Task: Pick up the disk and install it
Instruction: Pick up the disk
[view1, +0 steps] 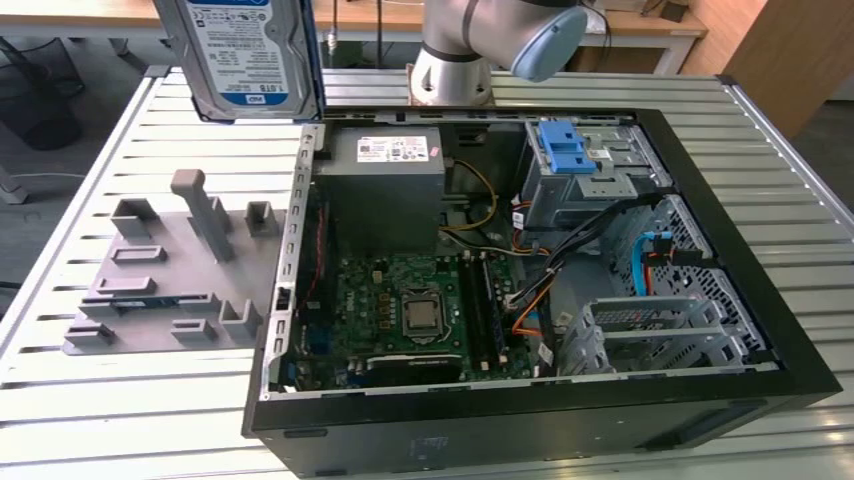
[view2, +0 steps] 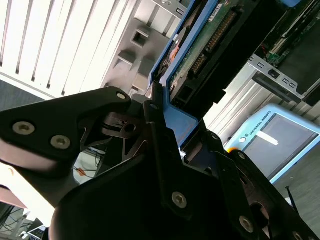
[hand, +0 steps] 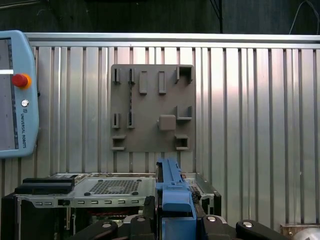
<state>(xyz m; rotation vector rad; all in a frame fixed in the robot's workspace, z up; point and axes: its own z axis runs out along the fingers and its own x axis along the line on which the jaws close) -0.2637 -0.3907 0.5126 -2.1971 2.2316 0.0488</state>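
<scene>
Blue-framed disk (view1: 254, 55) hangs aloft at 11 o'clock of the open case (view1: 534, 425) (pickup done, we judge); gripper (hand: 175, 212) clamped tight on its edge. Install pending: needs squaring to the drive cage (view1: 587, 170), 1 o'clock.

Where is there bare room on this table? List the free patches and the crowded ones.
Free: bare slats of the table on the camera side of the grey fixture plate, and the strip along the computer case on the exterior view's right. Crowded: inside the case, packed with boards and cables.
</scene>
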